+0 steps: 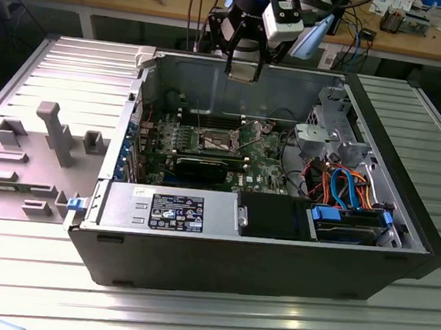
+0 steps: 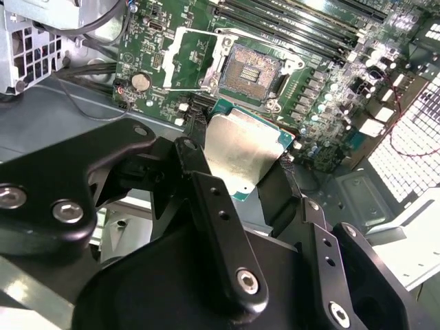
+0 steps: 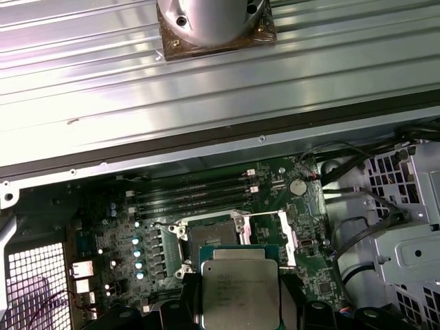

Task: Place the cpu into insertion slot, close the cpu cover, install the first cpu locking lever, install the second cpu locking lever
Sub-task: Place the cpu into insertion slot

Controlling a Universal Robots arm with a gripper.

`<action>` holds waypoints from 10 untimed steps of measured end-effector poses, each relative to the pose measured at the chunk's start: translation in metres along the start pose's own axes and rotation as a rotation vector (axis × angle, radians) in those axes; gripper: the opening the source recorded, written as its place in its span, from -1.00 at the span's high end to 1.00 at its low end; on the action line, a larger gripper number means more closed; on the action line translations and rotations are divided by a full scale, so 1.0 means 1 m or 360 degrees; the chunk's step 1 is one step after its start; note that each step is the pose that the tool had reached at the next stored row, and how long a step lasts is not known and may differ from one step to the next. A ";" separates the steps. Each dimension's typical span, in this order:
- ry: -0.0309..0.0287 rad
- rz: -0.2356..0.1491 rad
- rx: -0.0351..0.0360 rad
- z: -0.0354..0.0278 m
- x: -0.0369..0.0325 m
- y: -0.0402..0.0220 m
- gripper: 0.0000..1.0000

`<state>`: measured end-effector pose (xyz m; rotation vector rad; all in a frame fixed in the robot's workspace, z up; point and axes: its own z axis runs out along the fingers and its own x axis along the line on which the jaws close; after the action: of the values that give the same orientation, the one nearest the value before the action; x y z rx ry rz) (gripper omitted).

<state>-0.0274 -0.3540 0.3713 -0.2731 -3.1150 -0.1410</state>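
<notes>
End effector (image 2: 240,163) holds one cpu (image 3: 239,292) (slot (image 2: 251,72) open)

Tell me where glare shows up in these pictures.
Exterior view: a bright sheen on the ribbed table; first wrist view: the table's ribs wash out white toward one corner; second wrist view: the cpu catches a soft reflection on its metal face.

The hand (image 1: 244,68) points downward, fingers (image 2: 206,199) clamped on the cpu (image 2: 242,152).
</notes>
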 end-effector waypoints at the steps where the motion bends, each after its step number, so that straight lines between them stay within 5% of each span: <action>1: -0.00013 0.0015 0.0000 0.0000 0.0000 0.0000 -0.09; 5: -0.00074 0.0084 -0.0002 0.0000 0.0001 0.0000 -0.09; 10: -0.00084 0.0095 -0.0002 0.0000 0.0001 0.0000 -0.09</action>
<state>-0.0274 -0.3540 0.3713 -0.3663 -3.1081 -0.1416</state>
